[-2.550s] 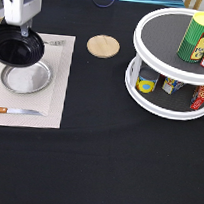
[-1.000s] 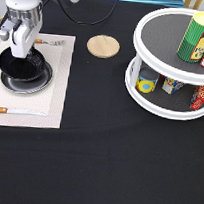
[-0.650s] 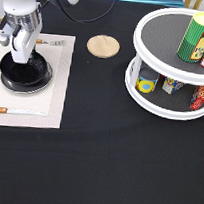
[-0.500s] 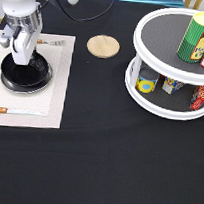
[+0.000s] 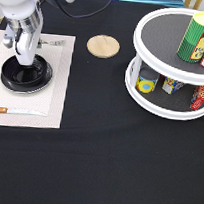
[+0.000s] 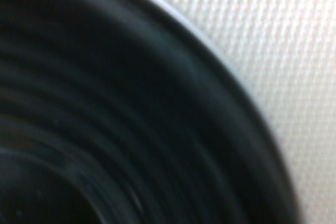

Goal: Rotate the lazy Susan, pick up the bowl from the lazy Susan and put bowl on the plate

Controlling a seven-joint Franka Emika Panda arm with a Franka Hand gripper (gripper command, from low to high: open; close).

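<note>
**Bowl down on plate, off lazy Susan**

Seen in the exterior view: bowl (image 5: 27,76), black and glossy, resting flat on the plate at the middle of the white mat (image 5: 53,93), towards the mat's left half. Directly above the bowl's upper rim, gripper (image 5: 24,61) pointing straight down, its tip at or touching that rim. About half open and still opening, letting go of the rim. White arm (image 5: 20,5) rising from it past the mat's top edge.

Of the plate, only the rim in sight under the bowl.

Along the mat's bottom edge, a knife (image 5: 14,111) with a brown handle, lying flat. At the mat's top edge, a fork (image 5: 52,43). Just off the mat's top right corner, a round wooden disc (image 5: 103,46) on the black table (image 5: 99,165).

Well apart from the mat, towards the exterior view's right, lazy Susan (image 5: 141,91), with a green and yellow can (image 5: 196,35) upright on its top tier and more small containers on its lower tier.

From the wrist view, close up: ribbed black wall of the bowl (image 6: 112,125) against the woven white of the mat (image 6: 285,65).
</note>
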